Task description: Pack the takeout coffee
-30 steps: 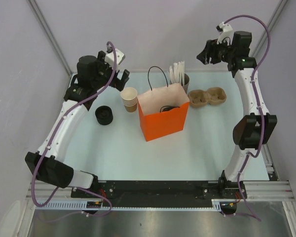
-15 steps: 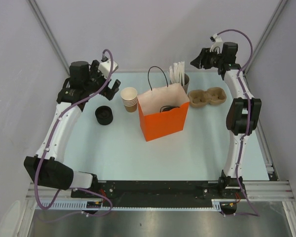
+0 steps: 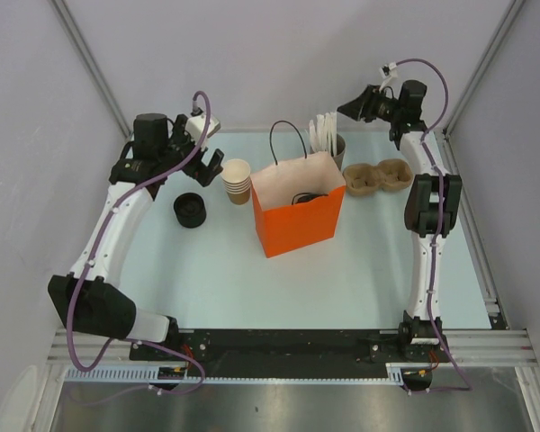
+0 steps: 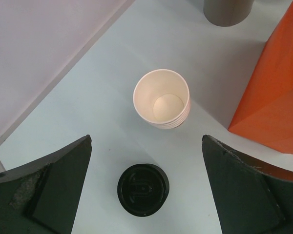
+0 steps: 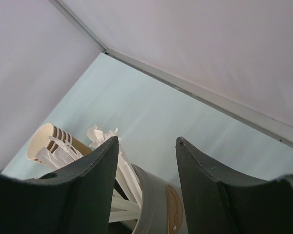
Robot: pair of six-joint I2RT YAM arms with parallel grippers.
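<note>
No takeout coffee shows in any view. The orange paper bag [image 3: 297, 216] stands open mid-table, and a dark shape inside its mouth is too unclear to name. My left gripper [image 3: 211, 162] hovers at the back left, open wide with nothing in it. In its wrist view my left gripper [image 4: 146, 139] looks down on a stack of lidless tan cups [image 4: 161, 100] and a stack of black lids [image 4: 143, 189]. My right gripper [image 3: 348, 108] hangs at the back, above a grey holder [image 5: 161, 204]. It is open, with nothing between its fingers [image 5: 219, 190].
The cup stack [image 3: 237, 180] and the lids [image 3: 191, 210] sit left of the bag. The grey holder [image 3: 333, 144] of white wrapped sticks stands behind the bag, with a pulp cup carrier [image 3: 378, 177] to its right. Walls close in on three sides.
My right arm has stretched toward the back wall, its gripper moving left and down toward the grey holder, jaws narrower. My left gripper has shifted slightly and tipped toward the cups and lids.
</note>
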